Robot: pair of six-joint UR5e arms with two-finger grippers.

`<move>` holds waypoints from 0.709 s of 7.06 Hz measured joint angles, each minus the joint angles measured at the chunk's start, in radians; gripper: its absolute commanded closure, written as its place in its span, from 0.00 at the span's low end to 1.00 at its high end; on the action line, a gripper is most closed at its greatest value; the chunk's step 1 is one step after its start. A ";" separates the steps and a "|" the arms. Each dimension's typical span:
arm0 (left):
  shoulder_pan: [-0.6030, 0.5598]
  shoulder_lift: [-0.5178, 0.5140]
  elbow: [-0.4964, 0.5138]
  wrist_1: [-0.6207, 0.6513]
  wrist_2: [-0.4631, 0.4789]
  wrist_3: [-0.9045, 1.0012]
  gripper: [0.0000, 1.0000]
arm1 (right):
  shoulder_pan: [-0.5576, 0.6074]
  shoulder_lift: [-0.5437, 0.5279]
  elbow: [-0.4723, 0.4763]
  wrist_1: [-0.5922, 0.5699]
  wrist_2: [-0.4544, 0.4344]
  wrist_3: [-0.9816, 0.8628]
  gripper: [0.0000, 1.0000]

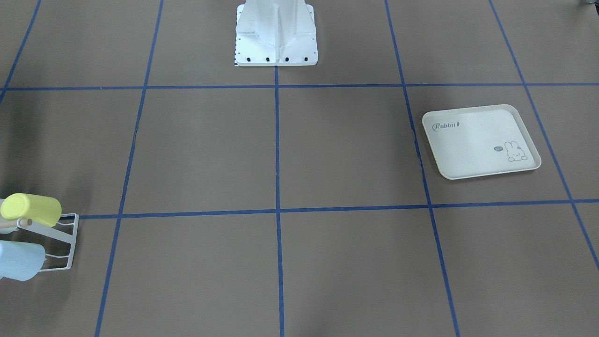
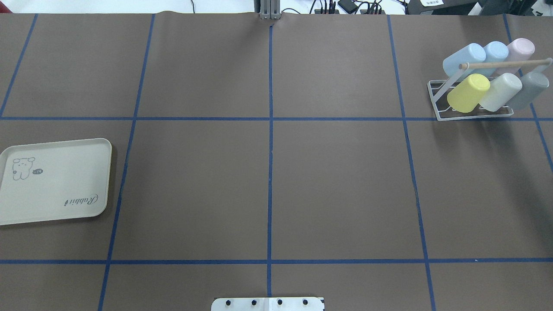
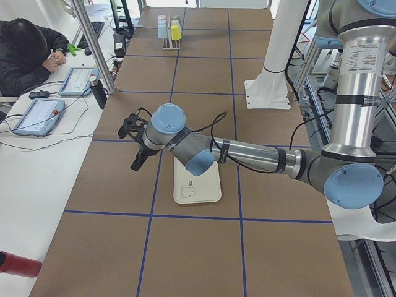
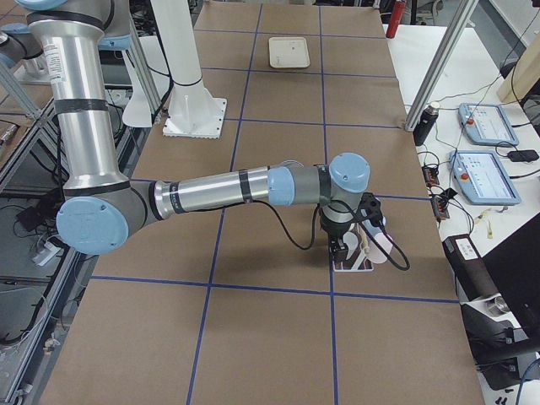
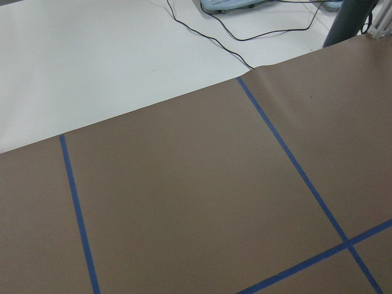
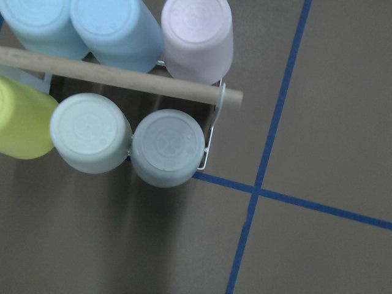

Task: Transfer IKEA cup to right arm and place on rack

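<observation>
Brown table (image 2: 337, 190): rabbit tray (image 2: 56, 190), cup-laden rack (image 2: 475, 115).

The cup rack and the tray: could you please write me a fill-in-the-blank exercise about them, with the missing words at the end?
1. The rack holds ____ cups in all.
2. In the back row, directly behind the grey cup, sits a ____ cup.
3. The rod across the rack is made of ____.
4. The tray shows a small drawing of a ____.
Missing words: six; pink; wood; rabbit.
</observation>
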 measured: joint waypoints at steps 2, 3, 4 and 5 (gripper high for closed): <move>-0.005 0.003 0.086 -0.002 0.007 0.022 0.01 | 0.000 -0.022 -0.006 0.001 0.001 -0.001 0.00; 0.003 -0.001 0.115 0.006 0.028 0.081 0.01 | -0.001 -0.029 -0.008 0.002 0.000 -0.003 0.00; 0.016 -0.001 0.124 0.031 0.068 0.155 0.00 | -0.001 -0.036 -0.012 0.002 0.000 -0.005 0.00; 0.024 -0.001 0.123 0.070 0.151 0.211 0.00 | -0.001 -0.042 -0.017 0.002 -0.001 -0.006 0.00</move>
